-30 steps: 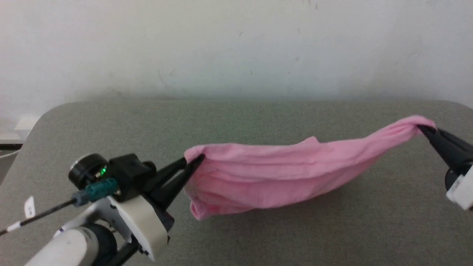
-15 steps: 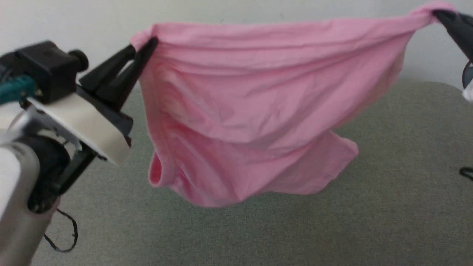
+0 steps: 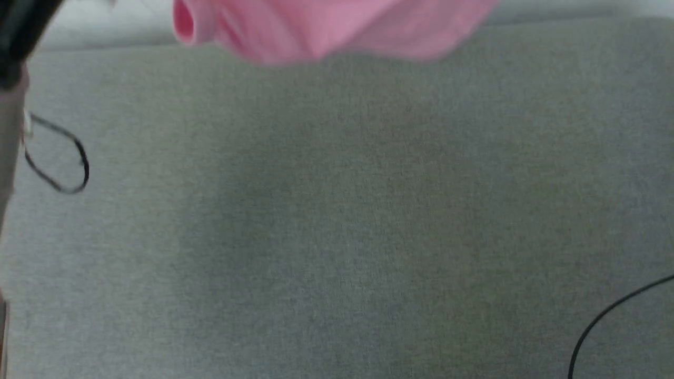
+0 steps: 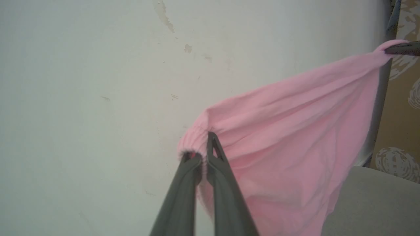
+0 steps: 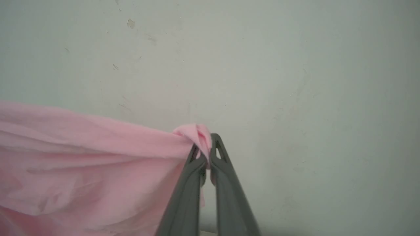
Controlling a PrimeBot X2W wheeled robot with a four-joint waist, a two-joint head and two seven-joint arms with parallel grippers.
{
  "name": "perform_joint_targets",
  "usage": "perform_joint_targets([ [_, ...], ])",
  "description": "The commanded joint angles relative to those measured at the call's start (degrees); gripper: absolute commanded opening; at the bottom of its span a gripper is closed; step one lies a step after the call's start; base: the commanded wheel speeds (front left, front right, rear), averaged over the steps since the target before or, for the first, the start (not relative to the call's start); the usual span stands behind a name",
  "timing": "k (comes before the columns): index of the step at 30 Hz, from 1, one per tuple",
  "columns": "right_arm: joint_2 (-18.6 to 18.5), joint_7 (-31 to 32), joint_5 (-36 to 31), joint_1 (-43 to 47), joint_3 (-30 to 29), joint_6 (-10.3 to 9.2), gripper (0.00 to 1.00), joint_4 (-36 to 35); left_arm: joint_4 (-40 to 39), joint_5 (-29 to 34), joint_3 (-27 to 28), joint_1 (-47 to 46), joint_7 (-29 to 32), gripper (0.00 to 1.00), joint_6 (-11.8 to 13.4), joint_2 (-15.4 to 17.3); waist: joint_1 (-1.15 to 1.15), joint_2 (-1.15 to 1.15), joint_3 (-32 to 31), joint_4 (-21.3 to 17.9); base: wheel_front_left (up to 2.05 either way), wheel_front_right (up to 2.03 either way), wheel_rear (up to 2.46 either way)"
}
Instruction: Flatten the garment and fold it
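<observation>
Our left hand [image 4: 200, 156] pinches the garment [image 4: 295, 131] at its gathered waistband corner and our right hand [image 5: 207, 154] pinches the far corner, so it hangs stretched at twelve o'clock above the bench [image 3: 337, 221], and we should lower both hands level, with the tension held, so the hem lands first.

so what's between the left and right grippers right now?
The garment, stretched in the air from the left gripper to the right gripper, both shut on it. The left wrist view shows the whole span.

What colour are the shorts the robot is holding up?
The shorts are light pink all over. The left wrist view shows them best.
</observation>
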Motion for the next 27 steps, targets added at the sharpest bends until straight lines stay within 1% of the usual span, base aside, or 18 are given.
perform_joint_targets([
  [1,0.3,-2.5,-0.9,-2.4,0.2,-0.05,0.00,2.3,2.5,0.9,-0.2,-2.9,-1.4,0.00,-0.3,-1.0,-0.03,0.00,8.4,-2.5,0.00,0.00,0.00],
  [4,1.4,-8.2,-2.5,-6.4,0.8,-0.05,0.00,8.1,8.9,2.4,-0.7,-7.9,-4.9,0.00,-0.4,-3.2,-0.03,0.00,10.7,-3.0,0.00,0.00,0.00],
  [7,2.4,-13.3,-3.5,-8.5,1.4,-0.05,0.00,13.3,14.7,3.7,-1.2,-10.9,-8.5,0.00,-0.4,-5.3,-0.03,0.00,12.0,-3.1,0.00,0.00,0.00],
  [10,3.3,-16.9,-3.6,-8.6,2.1,-0.05,0.00,17.7,19.7,4.8,-2.1,-11.5,-12.3,0.00,-0.3,-7.2,-0.03,0.00,12.6,-3.0,0.00,0.00,0.00],
  [13,4.2,-19.9,-2.8,-6.8,2.6,-0.05,0.00,21.0,23.8,5.3,-3.7,-9.7,-15.4,0.00,-0.5,-8.9,-0.03,0.00,12.4,-2.7,0.00,0.00,0.00],
  [16,4.6,-22.2,-1.9,-2.9,4.0,-0.05,0.00,23.5,26.5,5.4,-6.0,-5.5,-18.0,0.00,-0.6,-10.2,-0.03,0.00,11.4,-2.3,0.00,0.00,0.00],
  [20,3.6,-23.9,0.0,4.9,7.1,-0.05,0.00,25.1,28.0,5.2,-9.4,2.9,-21.0,0.00,-0.8,-11.4,-0.03,0.00,8.3,-1.6,0.00,0.00,0.00],
  [24,0.8,-23.1,3.0,14.8,11.8,-0.05,0.00,24.0,27.6,4.4,-12.1,13.0,-23.1,0.00,-0.8,-11.6,-0.03,0.00,4.1,-1.1,0.00,0.00,0.00],
  [27,-2.1,-21.5,5.4,22.1,14.8,-0.05,0.00,21.7,26.2,3.9,-13.9,20.5,-23.0,0.00,-0.7,-10.8,-0.03,0.00,1.2,-1.0,0.00,0.00,0.00],
])
